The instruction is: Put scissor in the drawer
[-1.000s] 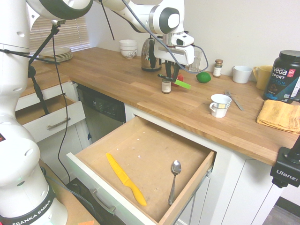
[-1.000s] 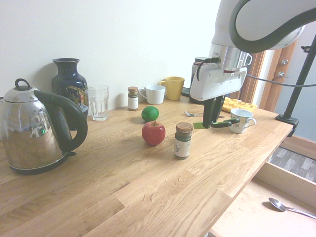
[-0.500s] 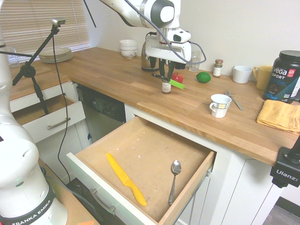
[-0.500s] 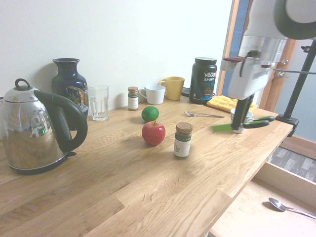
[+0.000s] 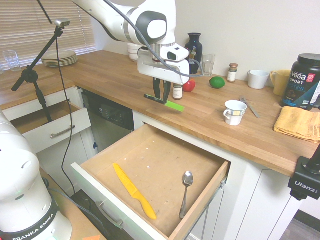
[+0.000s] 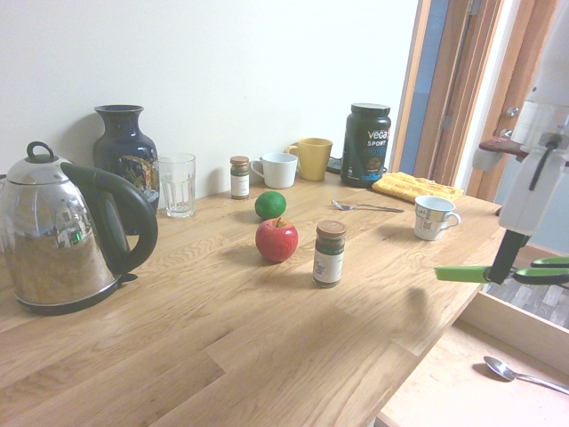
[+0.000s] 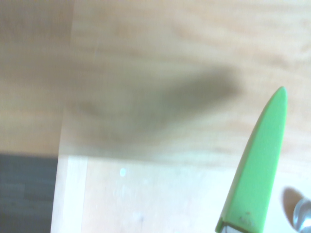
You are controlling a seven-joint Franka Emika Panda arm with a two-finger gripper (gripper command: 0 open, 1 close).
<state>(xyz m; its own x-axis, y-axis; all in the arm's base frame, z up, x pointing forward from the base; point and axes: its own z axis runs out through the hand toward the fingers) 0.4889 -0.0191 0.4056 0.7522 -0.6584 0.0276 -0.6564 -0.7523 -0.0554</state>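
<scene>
The white arm's fingers (image 5: 161, 96) are clamped on the small green-covered scissor (image 5: 165, 102), held level above the wooden tabletop's (image 5: 220, 125) edge by the open wood-bottomed drawer (image 5: 155, 170).

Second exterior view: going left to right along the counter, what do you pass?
Kettle → vase → glass → apple → spice jar → black tub → white cup → scissor.

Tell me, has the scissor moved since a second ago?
Yes. The scissor has travelled from beside the spice jar toward the counter's front edge, nearer the drawer.
</scene>
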